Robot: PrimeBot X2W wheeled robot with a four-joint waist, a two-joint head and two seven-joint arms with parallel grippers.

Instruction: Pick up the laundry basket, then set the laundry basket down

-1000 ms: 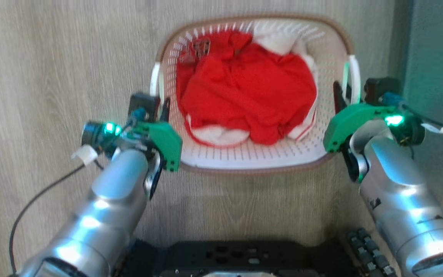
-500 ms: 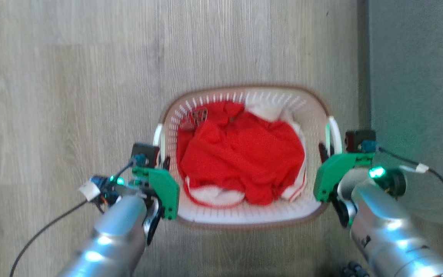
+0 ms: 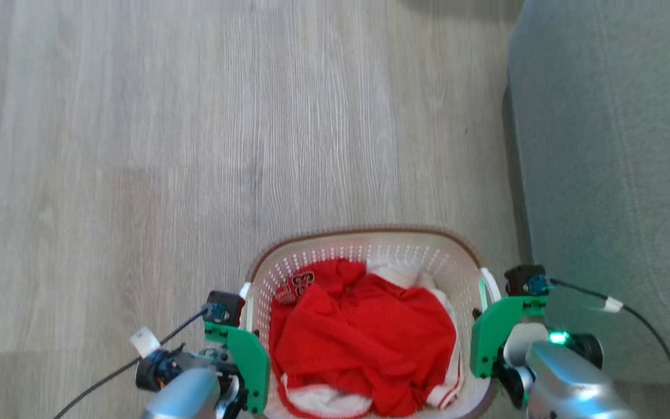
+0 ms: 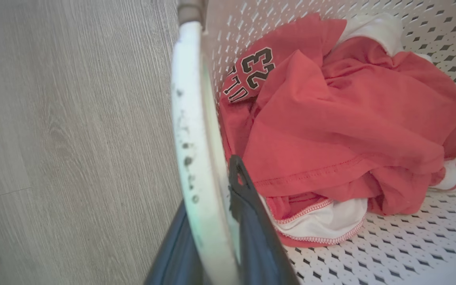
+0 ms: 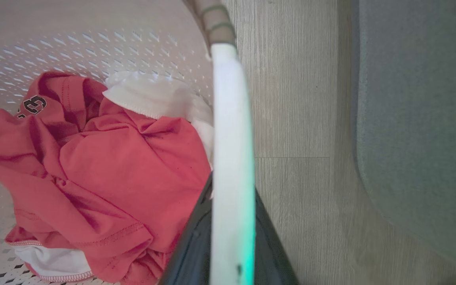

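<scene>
Soft, even light falls on the floor (image 3: 137, 145), shadows faint. A green glow tints the laundry basket (image 5: 234, 237); both wrist views blur near the lens.

The laundry basket (image 3: 370, 255) is made of matt cream plastic, perforated, with a brown braided-look rim (image 3: 364, 230). Its handle (image 4: 194, 138) is smooth white plastic, flecked with dark scuffs. Soft red knitted cloth (image 3: 364, 340) with white trim is heaped inside. The floor (image 3: 195, 145) is finished in pale matt wood grain, the forearm (image 3: 567, 393) in glossy silver metal.
</scene>
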